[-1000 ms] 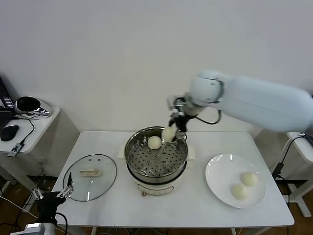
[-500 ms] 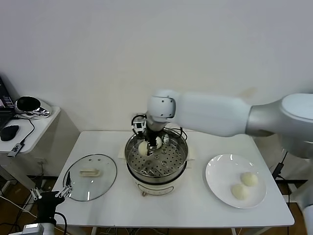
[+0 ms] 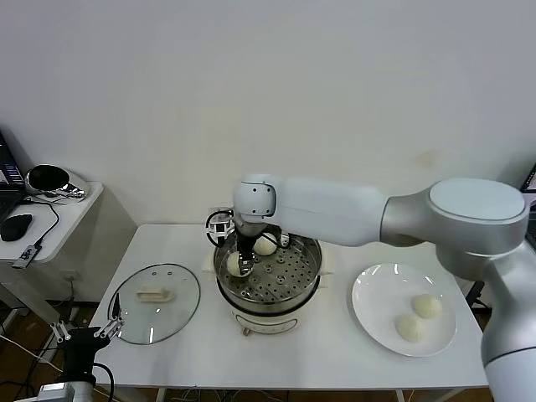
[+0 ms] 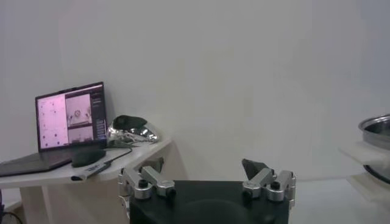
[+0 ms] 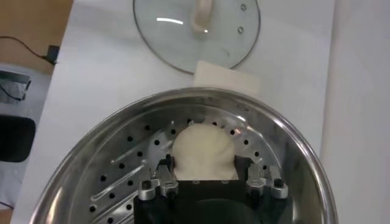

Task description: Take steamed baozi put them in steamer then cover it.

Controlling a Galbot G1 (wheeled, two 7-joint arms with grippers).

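Note:
The steamer (image 3: 311, 270) stands mid-table, its perforated tray (image 5: 122, 176) showing in the right wrist view. My right gripper (image 3: 239, 261) (image 5: 206, 167) is down inside its left part. A cream-white baozi (image 5: 203, 149) (image 3: 236, 265) rests on the tray between the fingers, which stand spread beside it, open. A second baozi (image 3: 266, 245) lies at the back of the tray. Two more baozi (image 3: 427, 306) (image 3: 409, 327) sit on the white plate (image 3: 368, 293). The glass cover (image 3: 155, 303) (image 5: 183, 36) lies flat left of the steamer. My left gripper (image 3: 86, 332) (image 4: 207, 173) hangs open and empty by the table's front left corner.
A side table at the far left carries a laptop (image 4: 70, 119), a mouse (image 3: 15, 224) and a shiny headset (image 3: 48, 178). The white table (image 3: 335, 360) has bare room in front of the steamer. A wall rises close behind.
My right arm swung from the steamer's far right rim to its left side and lowered the baozi onto the tray. Its jaws have spread apart. The left arm stayed put.

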